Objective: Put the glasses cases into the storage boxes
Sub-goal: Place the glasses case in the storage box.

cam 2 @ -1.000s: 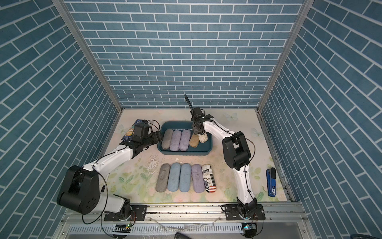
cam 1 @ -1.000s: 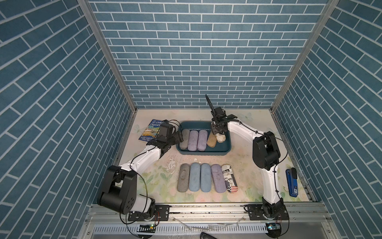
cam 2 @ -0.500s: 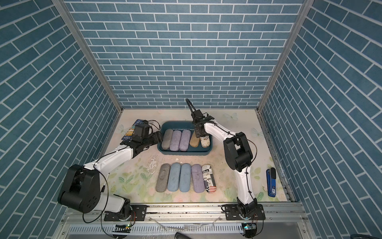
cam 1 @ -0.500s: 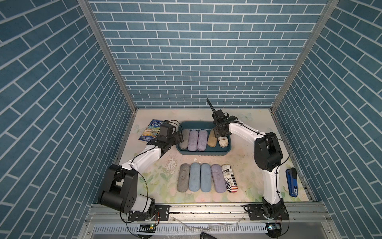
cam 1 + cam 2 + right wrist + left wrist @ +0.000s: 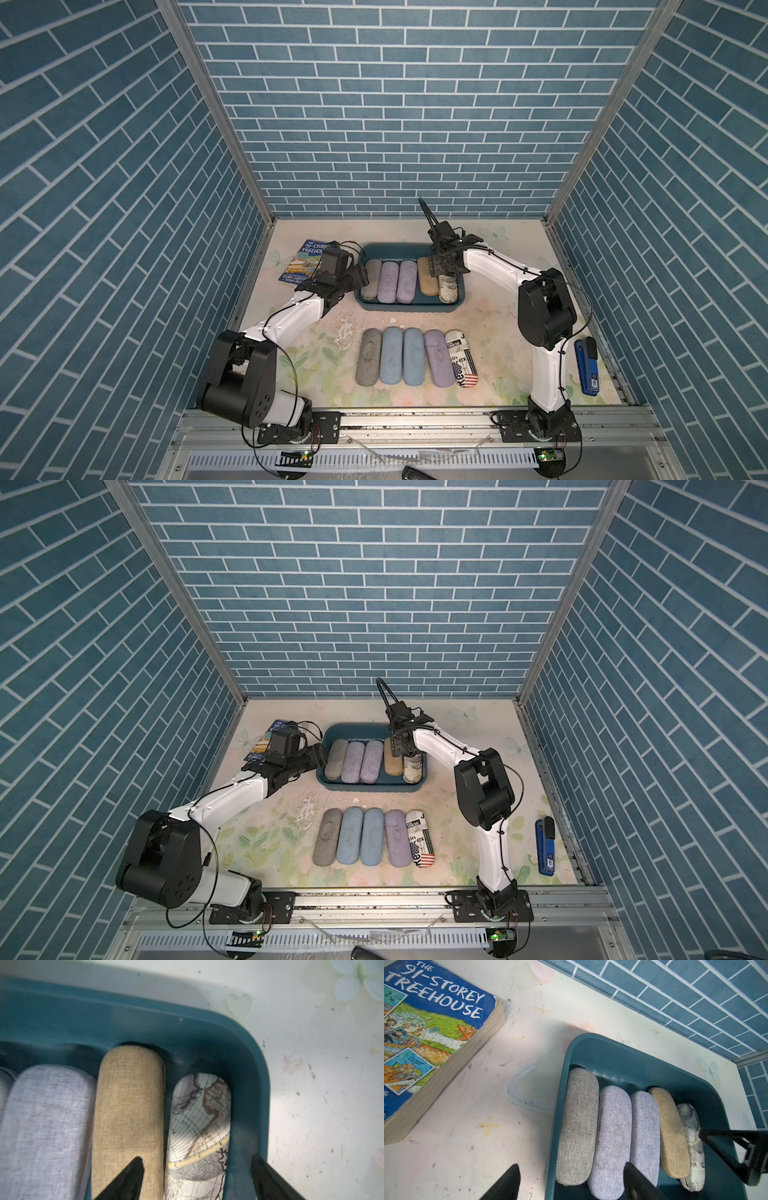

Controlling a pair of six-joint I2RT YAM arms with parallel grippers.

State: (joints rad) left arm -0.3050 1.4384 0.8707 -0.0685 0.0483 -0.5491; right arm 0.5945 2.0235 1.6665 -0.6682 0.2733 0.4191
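On the floral-printed counter (image 5: 311, 1084), the oblong map-print hard glasses case (image 5: 199, 1118) lay in the dark teal plastic tub (image 5: 243, 1057), between the right end effector's (image 5: 197, 1157) released, spread fingers (image 5: 128, 1178).

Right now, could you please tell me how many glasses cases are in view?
10. Five lie side by side in the teal tub: grey, lilac, lilac, tan, map-print. Five lie in a row on the table: grey, light blue, light blue, lilac, newspaper-print. None appears hidden.

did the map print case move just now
Yes. The map-print case shifted toward the tub's near rim and now lies along its wall beside the tan case.
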